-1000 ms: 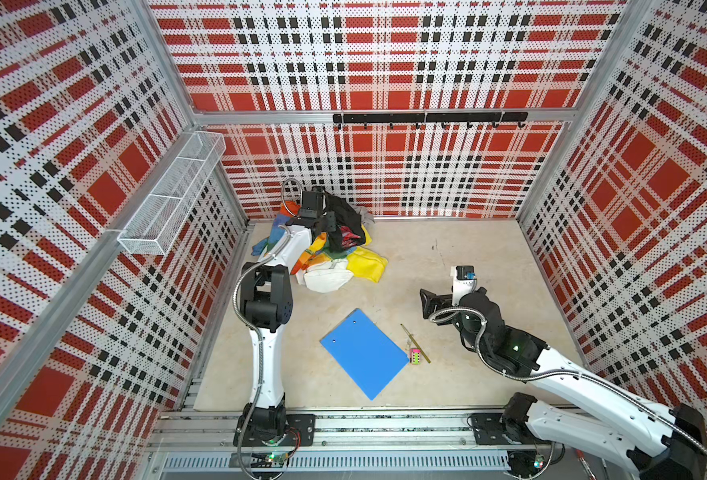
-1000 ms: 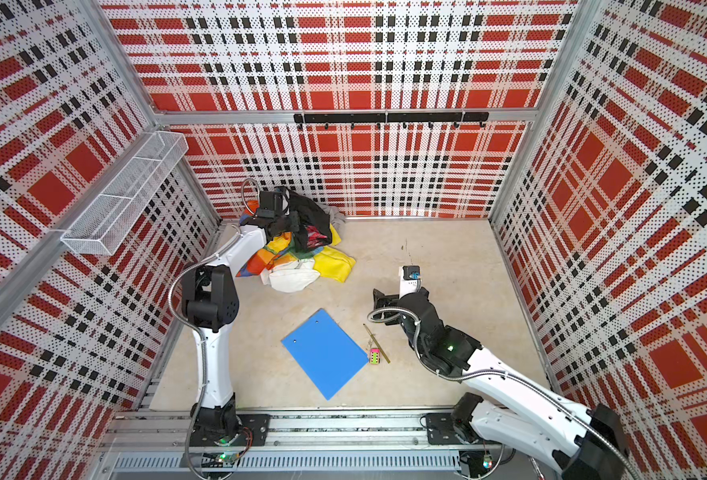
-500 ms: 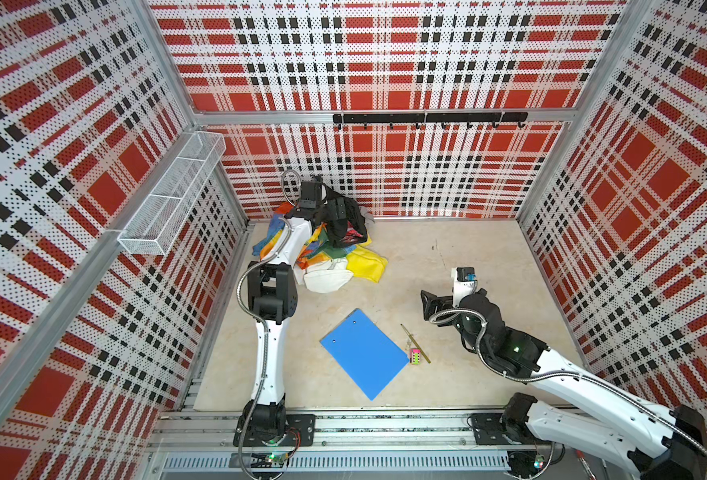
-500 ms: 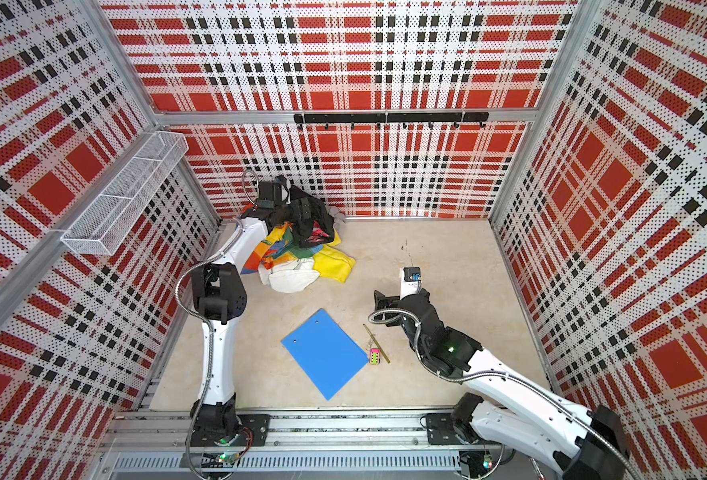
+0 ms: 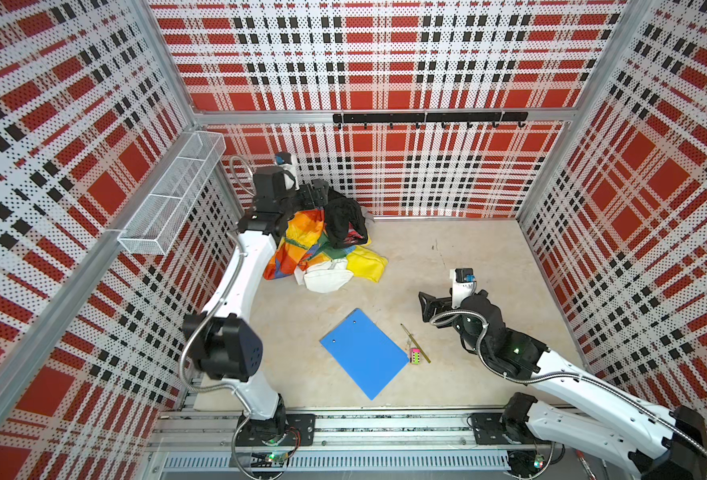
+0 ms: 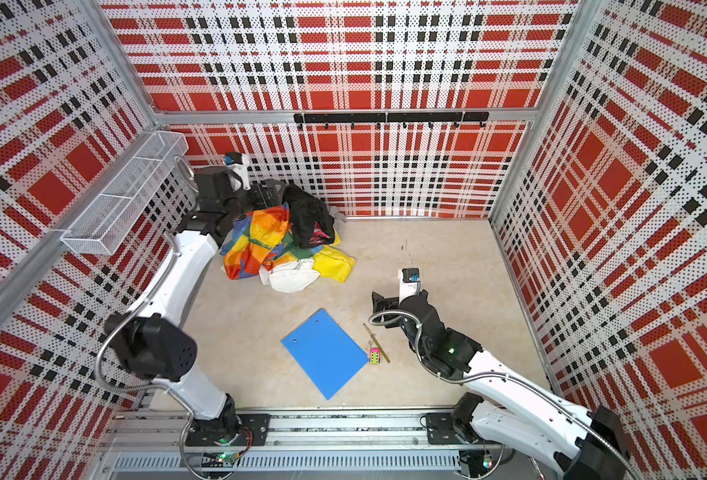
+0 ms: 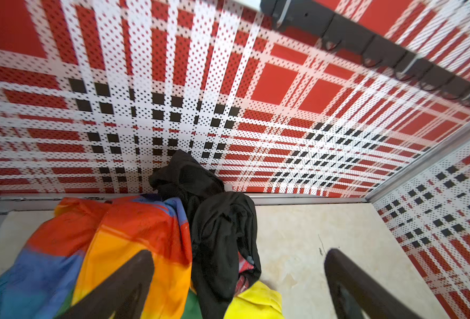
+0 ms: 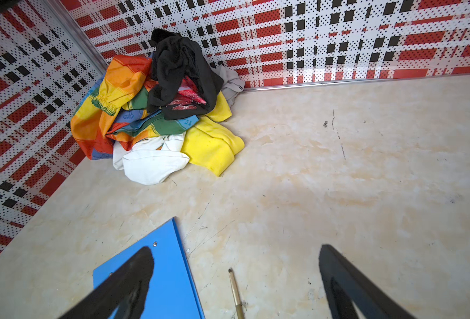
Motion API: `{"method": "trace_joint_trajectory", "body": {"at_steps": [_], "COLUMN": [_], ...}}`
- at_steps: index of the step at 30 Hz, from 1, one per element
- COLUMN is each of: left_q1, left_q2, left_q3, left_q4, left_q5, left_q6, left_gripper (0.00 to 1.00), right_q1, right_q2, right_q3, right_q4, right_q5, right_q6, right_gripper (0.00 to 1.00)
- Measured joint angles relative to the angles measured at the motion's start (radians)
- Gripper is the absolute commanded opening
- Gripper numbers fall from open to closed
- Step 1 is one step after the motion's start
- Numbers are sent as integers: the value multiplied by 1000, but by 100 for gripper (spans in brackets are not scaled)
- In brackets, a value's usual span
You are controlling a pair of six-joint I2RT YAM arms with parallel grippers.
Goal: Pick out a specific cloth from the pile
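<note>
- The white cloth point(image 5: 325, 278) lies bunched on the tabletop, beyond the blue clipboard point(image 5: 364, 353) towards the back wall. It forms the edge of the pile point(image 5: 318, 241) nearest the clipboard. Nothing grips it, and it has not shifted over the last second.
- Part of it is tucked under the rainbow cloth point(image 5: 302, 237). The plain yellow cloth point(image 5: 366, 264) touches it on its right side.
- Farther from the clipboard, the black garment point(image 5: 343, 220) with its red lining is draped over the top of the heap. A bit of grey fabric point(image 8: 231, 80) shows behind it, against the wall.
- The left gripper point(image 5: 314, 193) hangs over the side of the pile farthest from the clipboard. Its jaws are now spread wide and empty, where a second ago they were half closed in among the fabrics.
- The left arm's elbow has also swung back towards the base rail. In the left wrist view, the left gripper point(image 7: 238, 255) frames the black garment and rainbow cloth, with no white cloth between the fingers.
- This looks like a release of the wrong layers rather than a pick. The white cloth still has to be taken, probably at its exposed edge facing the clipboard.
- The right gripper point(image 5: 428, 305) hovers to the right of the clipboard, past the pen point(image 5: 414, 343) and a small pink-and-green block point(image 5: 415, 356). Its jaws are spread wide with nothing between them, as they were before.
</note>
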Motion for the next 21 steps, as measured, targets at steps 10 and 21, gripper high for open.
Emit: {"method": "trace_joint_trajectory", "body": {"at_steps": [10,21], "left_q1": [31,50], "left_q2": [-355,-150], "left_q3": [-773,-946], "left_q4": [139,320], "left_q5": [-5,-14], "left_q6": [-134,-181], "left_gripper": [88,68], "right_q1": [0,0], "right_q2": [-77,-68], "right_q3": [0,0], "right_q4": [67,72], "right_q5": [-87,-105], "right_q6": [-44,-47], "right_gripper": [100,100]}}
